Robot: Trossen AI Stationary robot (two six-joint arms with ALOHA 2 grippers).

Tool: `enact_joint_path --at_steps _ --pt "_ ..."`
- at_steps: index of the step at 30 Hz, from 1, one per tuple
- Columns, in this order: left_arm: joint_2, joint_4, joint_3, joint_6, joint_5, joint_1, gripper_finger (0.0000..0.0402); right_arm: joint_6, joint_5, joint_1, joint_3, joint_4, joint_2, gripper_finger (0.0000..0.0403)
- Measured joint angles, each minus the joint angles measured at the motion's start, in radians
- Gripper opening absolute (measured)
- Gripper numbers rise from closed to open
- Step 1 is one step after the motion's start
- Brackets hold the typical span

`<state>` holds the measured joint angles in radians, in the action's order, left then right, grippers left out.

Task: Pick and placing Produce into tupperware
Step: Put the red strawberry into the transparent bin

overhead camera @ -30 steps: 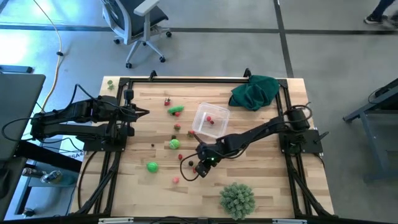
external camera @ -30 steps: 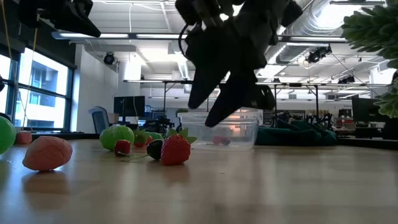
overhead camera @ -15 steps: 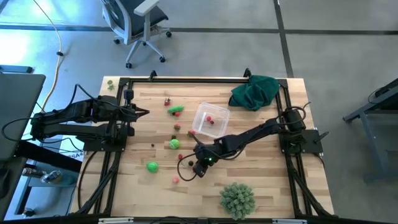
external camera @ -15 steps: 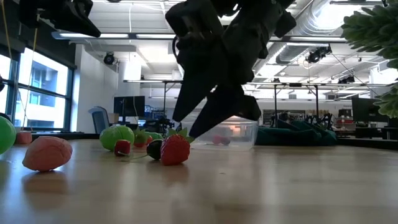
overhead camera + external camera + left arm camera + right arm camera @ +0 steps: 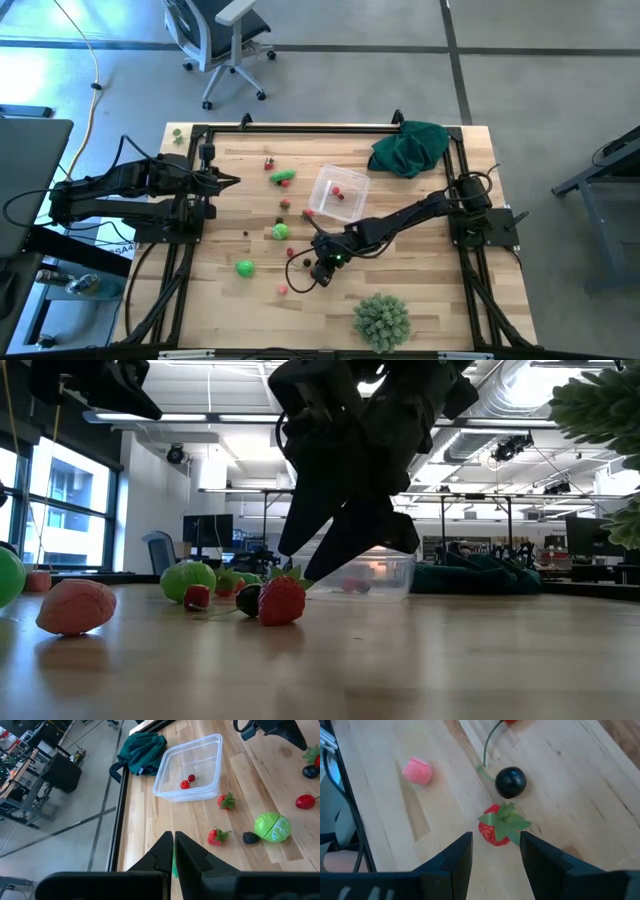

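A red strawberry point(image 5: 496, 831) with green leaves lies on the wooden table near its middle. My right gripper point(image 5: 495, 839) is open and slants down over it, one finger on either side; whether they touch it I cannot tell. In the low view the strawberry point(image 5: 283, 601) lies just under the right gripper point(image 5: 330, 545). A dark berry point(image 5: 510, 782) on a green stem and a pink piece point(image 5: 417, 771) lie close by. The clear tupperware point(image 5: 322, 182) stands beyond, with red cherries point(image 5: 187, 782) inside. My left gripper point(image 5: 234, 181) waits shut, raised at the left edge.
A green round piece point(image 5: 280, 231), another green ball point(image 5: 245, 267) and small red pieces lie left of the tupperware. A dark green cloth point(image 5: 408, 147) sits at the far right corner. A pale spiky ball point(image 5: 382, 318) sits at the near edge.
My right gripper has tipped and rolled a little, and its open fingertips have swung lower and toward the strawberry. The strawberry has stayed where it was.
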<state>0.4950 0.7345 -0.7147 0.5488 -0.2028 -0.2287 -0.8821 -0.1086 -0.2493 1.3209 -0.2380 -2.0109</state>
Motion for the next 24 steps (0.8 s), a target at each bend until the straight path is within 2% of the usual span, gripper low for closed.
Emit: enact_joint_path --at_steps 15,24 --pt "0.000 0.000 0.000 0.000 0.000 0.000 0.0010 0.090 0.048 -0.016 0.007 0.028 0.000 0.0156" --pt "0.000 0.000 0.000 0.000 0.000 0.000 0.0010 0.289 0.113 -0.035 0.178 -0.156 -0.003 0.0156"
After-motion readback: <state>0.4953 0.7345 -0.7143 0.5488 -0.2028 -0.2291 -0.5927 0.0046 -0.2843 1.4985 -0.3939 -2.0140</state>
